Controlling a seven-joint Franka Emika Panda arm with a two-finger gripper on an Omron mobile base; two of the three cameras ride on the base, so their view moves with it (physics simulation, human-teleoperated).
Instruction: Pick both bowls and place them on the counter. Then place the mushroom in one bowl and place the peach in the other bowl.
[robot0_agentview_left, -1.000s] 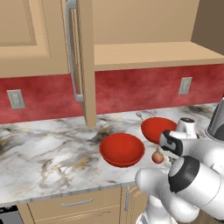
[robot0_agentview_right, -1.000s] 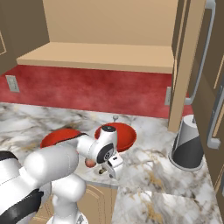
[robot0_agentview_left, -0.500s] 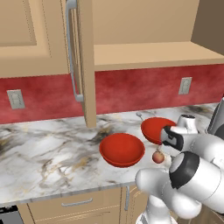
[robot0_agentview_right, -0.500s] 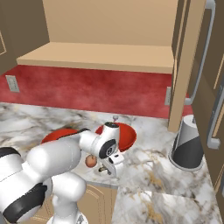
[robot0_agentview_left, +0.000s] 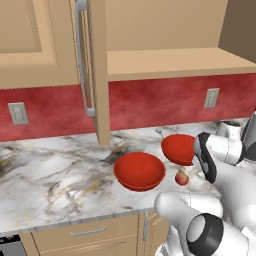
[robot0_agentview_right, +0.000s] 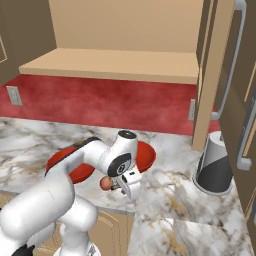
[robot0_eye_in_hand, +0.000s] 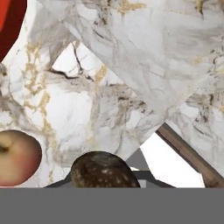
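Bowls: both red, on the marble tabletop (robot0_agentview_left: 55, 170), near bowl (robot0_agentview_left: 139, 170) front-centre, far bowl (robot0_agentview_left: 179, 147) behind-right. Peach (robot0_agentview_left: 182, 178) sits on the tabletop just right of the near bowl. Mushroom (robot0_eye_in_hand: 104, 171) looks clamped in the closed claw (robot0_agentview_right: 126, 186), cap toward the camera, just beside the peach. Next move likely: lift, carry to a bowl; both close.

- The arm (robot0_agentview_left: 220, 200) is built of rounded, glossy white shells, fat tubes meeting at bulbous elbows
- Dark rings sit at the joints; one pale grey disc with a black rim faces out low in the left base view
- A white wrist housing (robot0_agentview_right: 122, 155) carries a round dark cap with a pale centre
- No cables or printed markings can be made out
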